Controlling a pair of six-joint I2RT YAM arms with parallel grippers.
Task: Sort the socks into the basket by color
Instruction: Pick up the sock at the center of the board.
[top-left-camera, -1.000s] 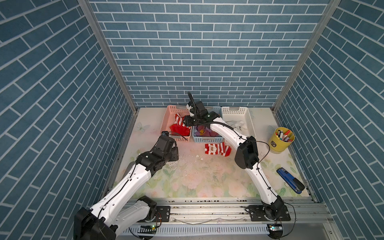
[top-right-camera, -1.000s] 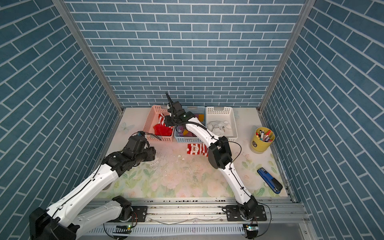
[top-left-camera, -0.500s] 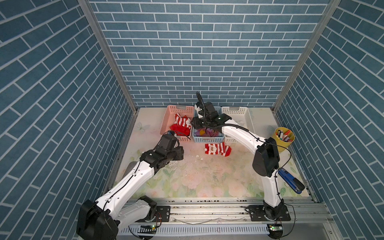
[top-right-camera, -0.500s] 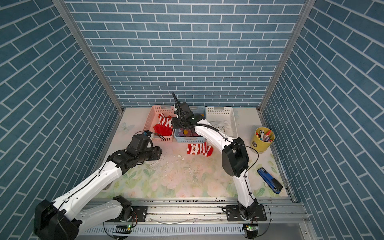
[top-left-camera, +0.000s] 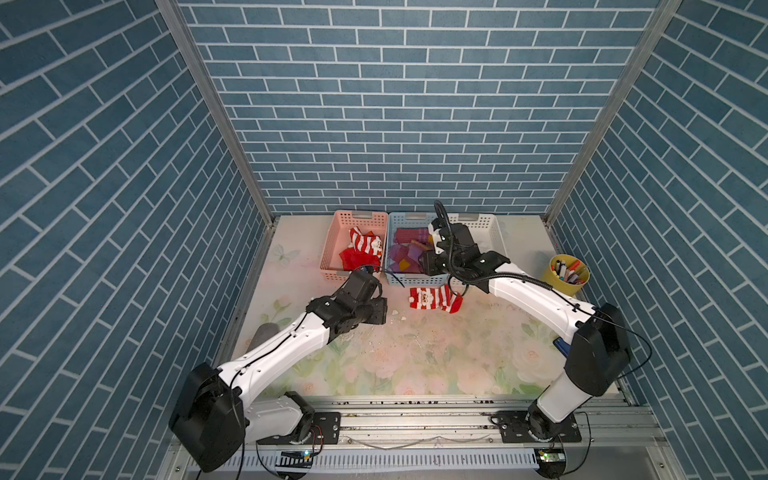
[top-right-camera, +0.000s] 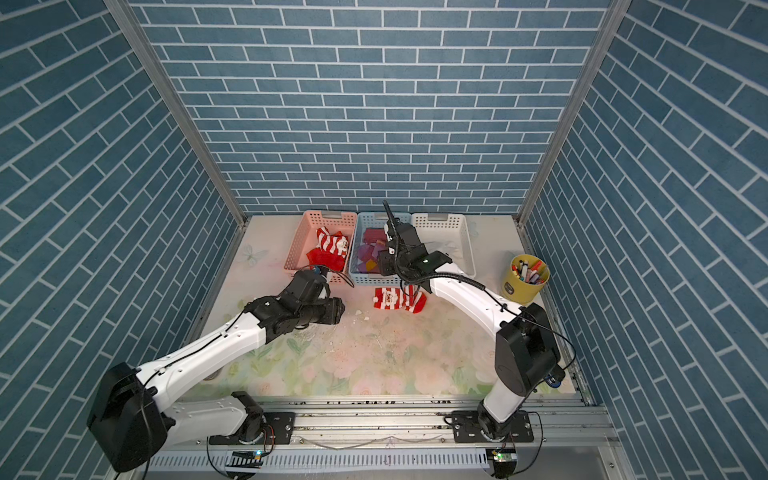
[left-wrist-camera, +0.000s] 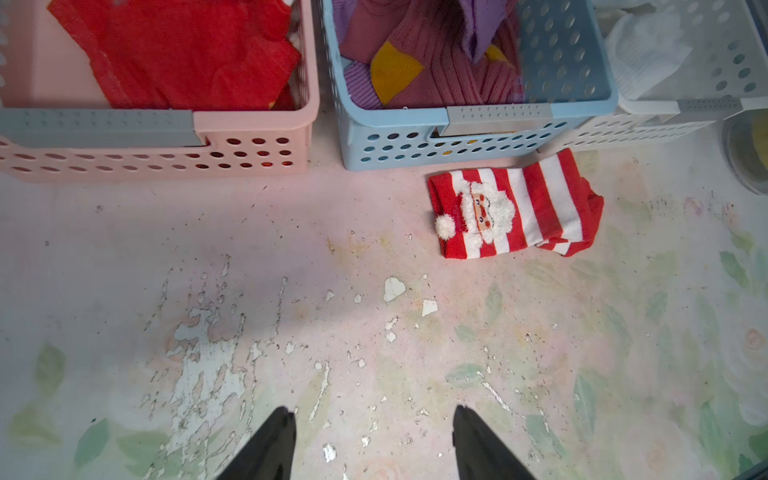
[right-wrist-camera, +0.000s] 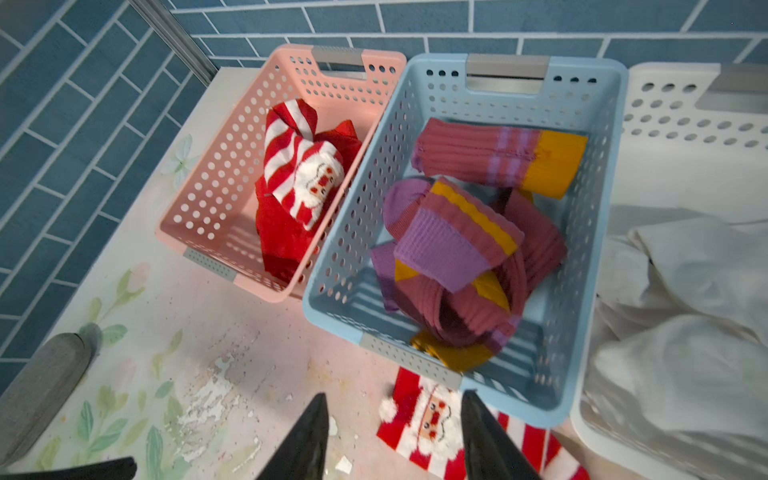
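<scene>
One red-and-white Santa sock lies flat on the table just in front of the blue basket. Red socks sit in the pink basket, purple-and-orange socks in the blue one, and white socks in the white basket. My right gripper hovers open and empty over the blue basket's near edge, above the Santa sock. Left of that sock, my left gripper is open over bare table.
A yellow cup of pens stands at the right edge. A blue object shows behind the right arm's elbow. A grey object lies by the left wall. The tabletop's floral surface is chipped near the left gripper.
The right gripper has drawn back from the pink basket rightward to the blue basket's front. The left arm has swung right toward the table's middle.
</scene>
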